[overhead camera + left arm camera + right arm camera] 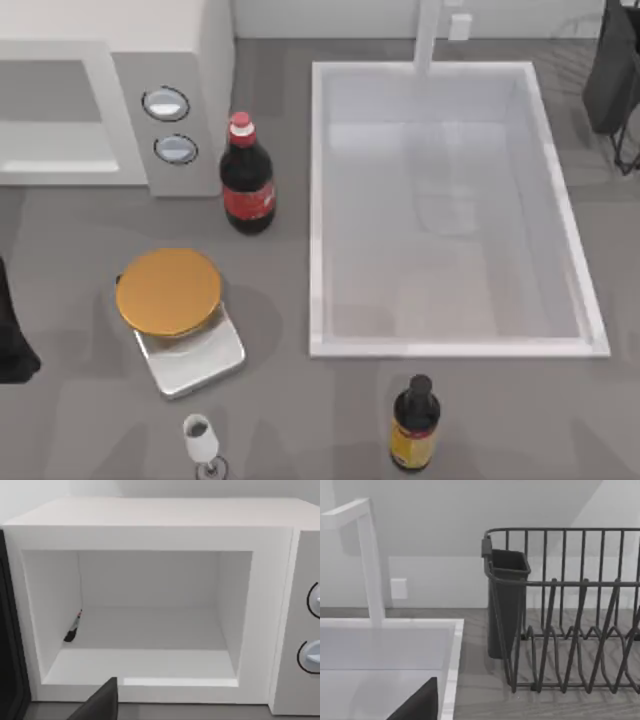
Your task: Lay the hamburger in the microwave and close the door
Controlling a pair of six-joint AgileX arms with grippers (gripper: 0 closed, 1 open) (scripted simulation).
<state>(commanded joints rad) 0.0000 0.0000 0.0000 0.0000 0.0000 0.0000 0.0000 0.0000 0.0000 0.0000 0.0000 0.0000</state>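
Both arms sit parked; microwave (150, 605) cavity apparently open.

Left arm (12, 345): I am holding it low at the table's left edge. Right arm (612, 70): I am keeping it off to the right, in front of the dish rack.

Mostly white and grey, with a few spots of red, orange and yellow.

The microwave (115, 60) is white inside and out, its control panel (170, 125) grey with two black-rimmed dials. The sink (450, 345) is white on a grey table (290, 420). The cola bottle (246, 180) is near-black with a red cap and red label. The disc (168, 290) is golden orange on a silver base. The dark bottle (415, 425) wears a yellow label. The dish rack (565, 610) is dark grey.
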